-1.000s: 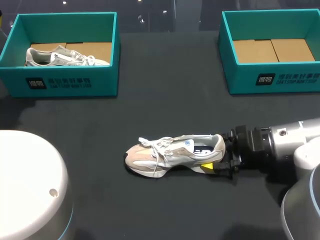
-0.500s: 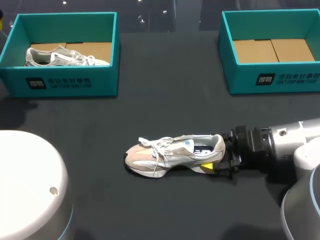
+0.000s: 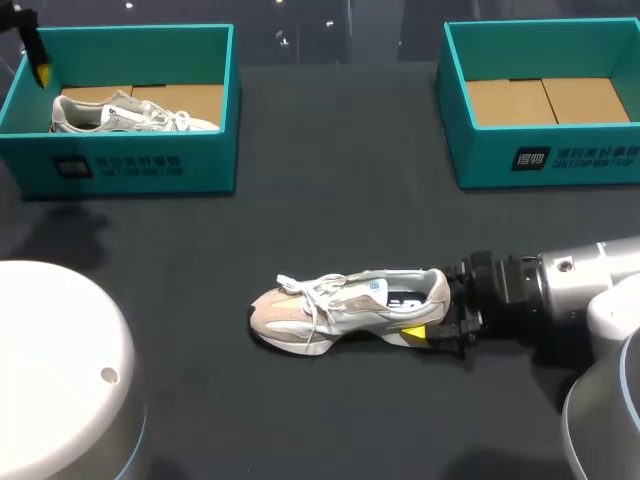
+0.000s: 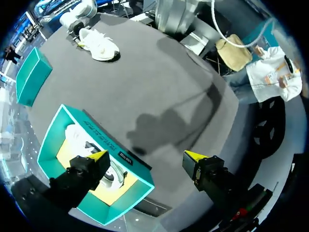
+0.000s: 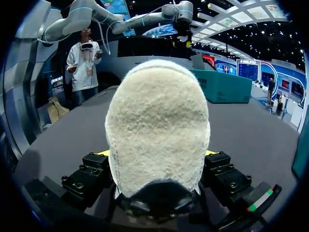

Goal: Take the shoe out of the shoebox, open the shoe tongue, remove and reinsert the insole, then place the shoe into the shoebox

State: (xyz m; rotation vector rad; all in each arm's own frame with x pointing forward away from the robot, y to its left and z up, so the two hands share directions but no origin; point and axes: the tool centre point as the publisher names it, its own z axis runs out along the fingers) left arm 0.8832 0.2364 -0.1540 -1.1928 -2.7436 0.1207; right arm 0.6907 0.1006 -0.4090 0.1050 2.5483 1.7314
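Observation:
A beige and white shoe [image 3: 340, 310] lies on its sole in the middle of the black table, toe to the left. My right gripper [image 3: 432, 318] is shut on its heel. In the right wrist view the fuzzy heel [image 5: 157, 121] fills the space between the fingers [image 5: 91, 174] of that gripper [image 5: 157, 157]. My left gripper [image 3: 35, 50] hangs open at the far left corner, above the left teal shoebox [image 3: 130, 165]. The left wrist view shows this gripper [image 4: 146, 158] open over that box's rim [image 4: 104, 135], and the shoe [image 4: 99, 43] far ahead.
A second shoe [image 3: 125, 112] lies inside the left shoebox. An open teal shoebox [image 3: 560, 160] with a bare cardboard floor stands at the far right. My left arm's white base [image 3: 60, 370] fills the near left corner.
My left gripper has come into the head view at the far left corner, and its shadow has shifted on the table. The right arm and the shoe have not moved.

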